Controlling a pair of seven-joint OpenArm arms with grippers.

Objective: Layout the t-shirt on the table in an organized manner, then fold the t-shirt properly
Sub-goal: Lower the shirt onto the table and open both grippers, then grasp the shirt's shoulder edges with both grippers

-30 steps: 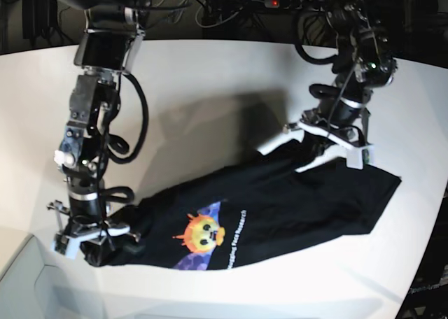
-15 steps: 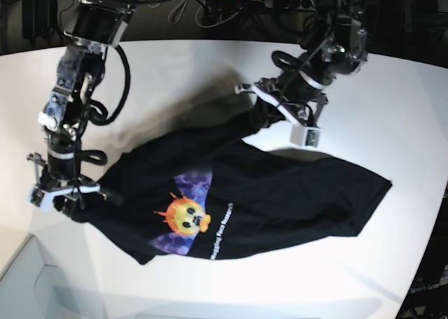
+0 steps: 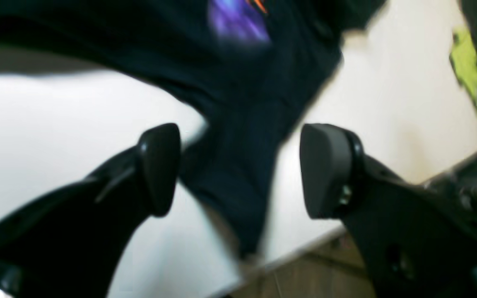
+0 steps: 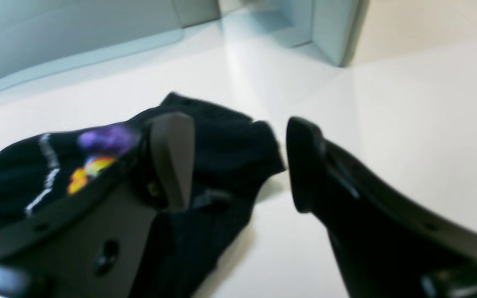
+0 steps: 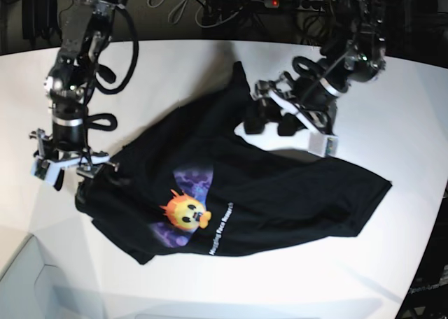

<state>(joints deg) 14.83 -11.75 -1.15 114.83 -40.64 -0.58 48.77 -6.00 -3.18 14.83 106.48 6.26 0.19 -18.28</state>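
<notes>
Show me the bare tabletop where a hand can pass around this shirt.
Free: the table right of the left gripper, and the near strip below the t-shirt. Crowded: the left side, where the right gripper meets the shirt's edge.

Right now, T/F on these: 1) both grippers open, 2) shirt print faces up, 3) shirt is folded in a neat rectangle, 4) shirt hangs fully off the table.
1) True. The left gripper and the right gripper both show a wide gap between the fingers, with no fabric pinched.
2) True. The print on the t-shirt faces up.
3) False. It lies spread and rumpled, one corner peaked upward near the left gripper.
4) False. It rests on the table, white surface showing around it.
</notes>
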